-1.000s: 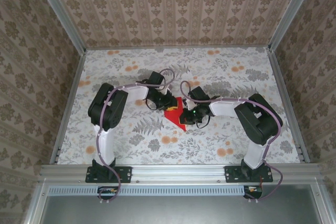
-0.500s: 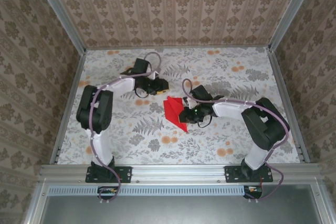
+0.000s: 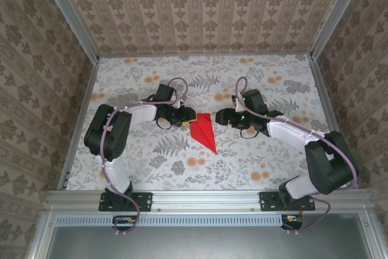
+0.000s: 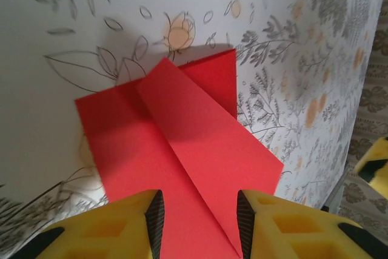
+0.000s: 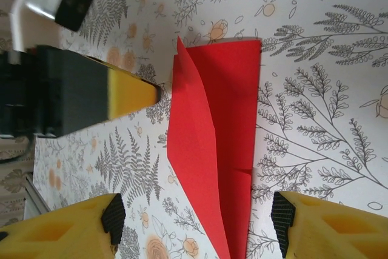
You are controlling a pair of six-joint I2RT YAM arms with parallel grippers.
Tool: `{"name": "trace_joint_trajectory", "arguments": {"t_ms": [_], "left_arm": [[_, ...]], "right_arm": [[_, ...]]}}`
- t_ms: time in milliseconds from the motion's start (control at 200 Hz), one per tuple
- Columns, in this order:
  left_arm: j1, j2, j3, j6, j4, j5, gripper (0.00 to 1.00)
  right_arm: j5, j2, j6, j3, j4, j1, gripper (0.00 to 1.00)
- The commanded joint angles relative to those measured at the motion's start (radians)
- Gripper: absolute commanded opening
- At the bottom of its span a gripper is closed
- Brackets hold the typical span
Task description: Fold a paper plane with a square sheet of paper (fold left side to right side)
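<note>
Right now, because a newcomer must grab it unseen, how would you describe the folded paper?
Start at the flower-printed table, then look to its middle. The paper plane lies there between the left hand and the right hand. It is a narrow, pointed, plain bright red dart, unlike the printed orange flowers and grey leaves around it.

My table point(image 3: 145, 168) is covered edge to edge in a white sheet printed with grey ferns point(image 3: 173, 145) and orange flowers point(image 3: 195, 162). A metal rail point(image 3: 206, 198) runs along its near side. About the middle of it lies the red paper plane point(image 3: 204, 131), a narrow folded dart. Its sharp tip points toward the near edge and a little to the right, and its wider end faces the far wall. One long flap overlaps the other along the crease and casts a soft shadow on the red beneath it. The plane lies on the print among the fern leaves.
</note>
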Motion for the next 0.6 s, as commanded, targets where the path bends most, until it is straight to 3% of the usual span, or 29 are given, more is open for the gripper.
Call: {"name": "trace_joint_trajectory", "arguments": {"t_ms": [0,365,595], "left_arm": [[-0.025,0.031,0.03,-0.037,0.062,0.004,0.39],[-0.061,0.135,0.095,-0.058,0.083,0.025,0.39],[-0.069,0.118,0.12,-0.04,0.044,0.011,0.39]], "right_arm": [[-0.027,-0.04,0.045,-0.019,0.062,-0.018,0.68],[-0.047,-0.105,0.045,-0.057,0.032,-0.074,0.68],[-0.057,-0.119,0.038,-0.066,0.029,-0.09,0.68]]}}
